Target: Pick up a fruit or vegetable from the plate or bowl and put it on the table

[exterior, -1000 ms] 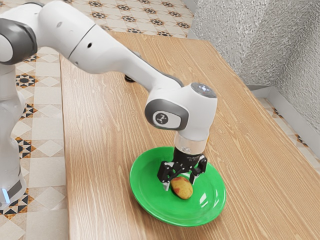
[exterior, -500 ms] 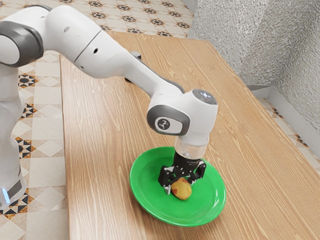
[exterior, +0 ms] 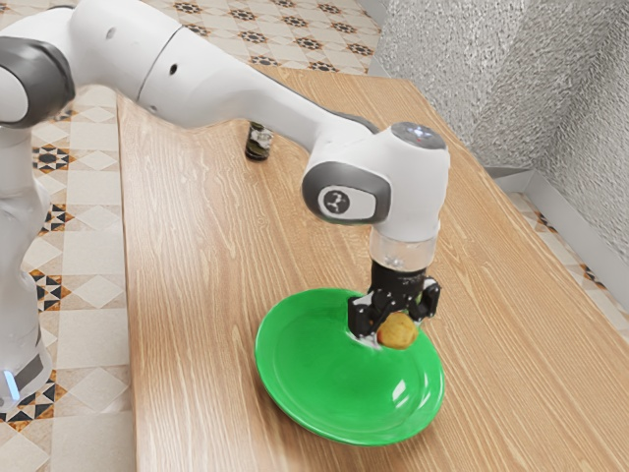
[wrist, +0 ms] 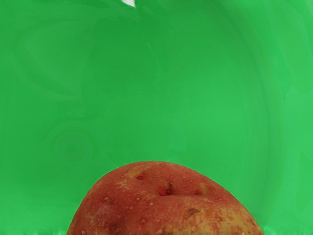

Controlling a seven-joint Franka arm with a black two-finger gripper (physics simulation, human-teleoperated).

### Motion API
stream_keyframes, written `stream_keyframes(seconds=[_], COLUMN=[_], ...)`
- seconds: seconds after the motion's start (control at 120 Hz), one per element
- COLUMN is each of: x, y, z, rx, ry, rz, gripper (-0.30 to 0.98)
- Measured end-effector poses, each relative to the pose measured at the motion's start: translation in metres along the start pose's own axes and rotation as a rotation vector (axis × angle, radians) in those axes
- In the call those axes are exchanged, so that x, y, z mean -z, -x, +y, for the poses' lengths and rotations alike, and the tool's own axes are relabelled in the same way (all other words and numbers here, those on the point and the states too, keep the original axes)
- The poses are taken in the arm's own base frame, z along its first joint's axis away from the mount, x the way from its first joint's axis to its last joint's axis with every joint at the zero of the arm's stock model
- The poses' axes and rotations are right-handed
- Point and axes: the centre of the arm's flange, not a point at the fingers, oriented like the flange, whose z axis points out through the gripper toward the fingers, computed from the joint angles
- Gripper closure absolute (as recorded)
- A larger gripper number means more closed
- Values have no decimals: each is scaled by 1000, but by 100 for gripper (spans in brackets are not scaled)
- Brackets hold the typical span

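My gripper (exterior: 395, 329) is shut on a yellow-red potato (exterior: 398, 331), one finger on each side of it, raised above the far right part of the green plate (exterior: 334, 379) in the exterior view. In the wrist view the reddish potato (wrist: 164, 203) sits close under my hand, with the green plate (wrist: 146, 88) behind it. Its lower part is cut off there.
A small dark bottle or jar with a pale label (exterior: 258, 141) stands on the wooden table (exterior: 206, 256), toward the exterior view's upper left, near the arm's forearm. A textured wall (exterior: 472, 79) rises beyond the table's far edge.
The potato has left the plate's surface with my gripper holding it. Together they have moved up and toward the exterior view's right. The plate has stayed where it was.
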Motion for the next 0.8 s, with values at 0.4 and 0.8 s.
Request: stream_keyframes(seconds=[0.4,0.8], x=[31,31], y=[-200,-246], z=[105,111], rx=[99,-58], ry=[-9,-52], rz=[172,169], gripper=[41,9])
